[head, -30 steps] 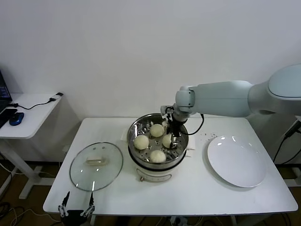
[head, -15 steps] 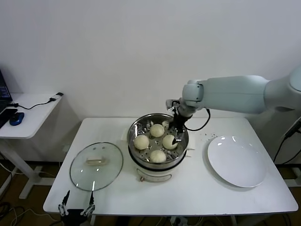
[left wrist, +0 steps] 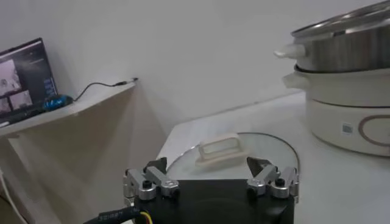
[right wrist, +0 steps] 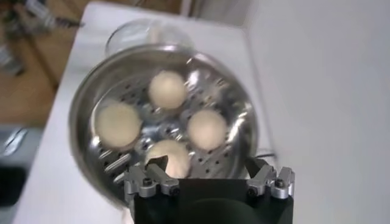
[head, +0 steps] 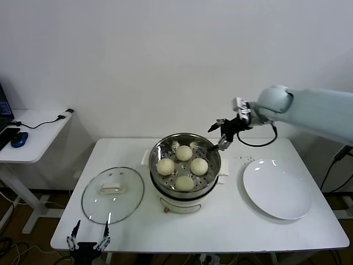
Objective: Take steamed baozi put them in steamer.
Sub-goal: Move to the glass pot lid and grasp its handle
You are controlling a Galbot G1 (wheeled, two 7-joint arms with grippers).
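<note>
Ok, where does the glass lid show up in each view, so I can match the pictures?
Head view: the glass lid lies flat on the table, on the robot's left of the steamer.
Left wrist view: lid just past the left gripper, white handle up.
Right wrist view: lid partly visible beyond the steamer.
Shared landmark: the steamer.

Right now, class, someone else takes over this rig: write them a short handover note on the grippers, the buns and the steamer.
Right gripper: open, empty, in the air beyond the steamer's far right rim.
Left gripper: open, empty, parked at the table's near edge by the glass lid.
All four baozi sit on the perforated tray inside the steamer.
White plate is bare.
Done: loading.
Left: no buns remain outside; lid is off.
</note>
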